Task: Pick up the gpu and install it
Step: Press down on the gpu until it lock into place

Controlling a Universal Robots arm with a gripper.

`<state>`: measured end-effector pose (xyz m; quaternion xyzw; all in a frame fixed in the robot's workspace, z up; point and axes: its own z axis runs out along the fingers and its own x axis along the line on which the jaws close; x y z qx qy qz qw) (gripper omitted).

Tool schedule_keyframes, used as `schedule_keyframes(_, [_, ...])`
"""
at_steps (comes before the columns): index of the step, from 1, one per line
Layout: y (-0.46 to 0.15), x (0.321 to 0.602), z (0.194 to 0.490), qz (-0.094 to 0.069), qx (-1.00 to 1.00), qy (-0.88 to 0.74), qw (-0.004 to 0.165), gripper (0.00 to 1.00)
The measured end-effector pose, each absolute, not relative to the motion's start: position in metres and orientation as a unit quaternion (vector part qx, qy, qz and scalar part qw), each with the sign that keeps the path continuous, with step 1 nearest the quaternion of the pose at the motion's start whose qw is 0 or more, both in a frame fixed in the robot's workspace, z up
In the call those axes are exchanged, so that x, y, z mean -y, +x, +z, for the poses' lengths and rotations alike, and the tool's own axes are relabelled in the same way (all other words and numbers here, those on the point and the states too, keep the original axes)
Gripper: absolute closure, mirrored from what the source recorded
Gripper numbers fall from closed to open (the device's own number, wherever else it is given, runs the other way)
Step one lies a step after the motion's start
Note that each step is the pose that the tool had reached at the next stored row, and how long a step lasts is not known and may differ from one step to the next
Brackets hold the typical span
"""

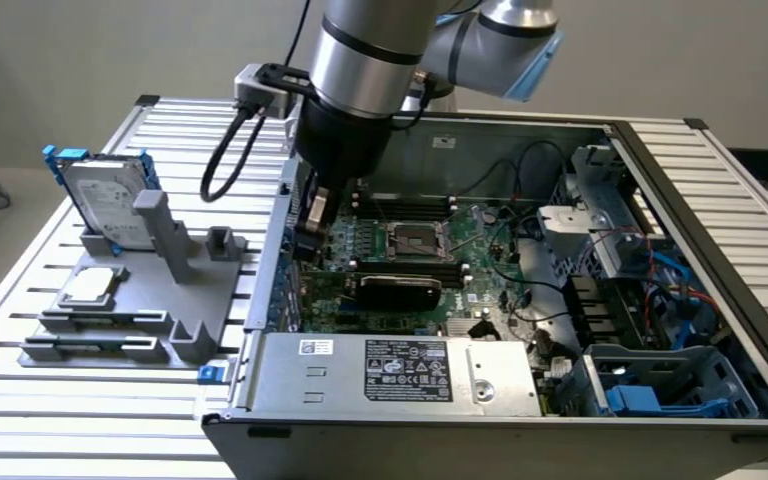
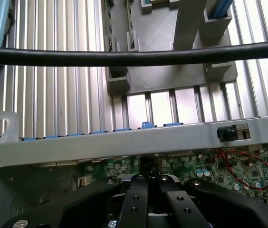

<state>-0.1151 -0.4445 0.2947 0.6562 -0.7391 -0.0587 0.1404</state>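
Gripper (image 2: pixel 148 183) clenched over the motherboard (image 1: pixel 418 250) – open case (image 1: pixel 704 200) on slatted aluminium table (image 1: pixel 37 400), grey wall behind

The open grey metal computer case (image 1: pixel 704 300) lies on the slatted aluminium table (image 1: pixel 11 400), with the grey plastic parts holder (image 1: pixel 131 300) just beside it on the exterior view's left. On that holder the silver hard drive in its blue frame (image 1: pixel 101 195) stands upright at the far end, and the small square silver CPU chip (image 1: pixel 91 285) lies flat nearer the front. Inside the case, the green motherboard (image 1: pixel 411 255) covers the floor, the black-shrouded gpu card (image 1: pixel 398 290) sits on it near the middle, the boxy silver power supply (image 1: pixel 404 370) fills the near corner, and the black robot gripper (image 1: pixel 311 235) reaches down at the case's wall nearest the holder.
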Motion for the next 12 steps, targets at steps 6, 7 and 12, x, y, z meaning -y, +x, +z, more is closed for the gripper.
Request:
schedule_keyframes(6, [-0.1151,0.4421,0.2947,-0.059,0.741,0.654,0.141,0.89])
schedule_keyframes(7, [-0.1150,0.4418,0.2946,-0.059,0.742,0.653,0.141,0.89])
schedule_keyframes(12, [-0.1097,0.4418,0.2953,-0.060,0.742,0.652,0.144,0.89])
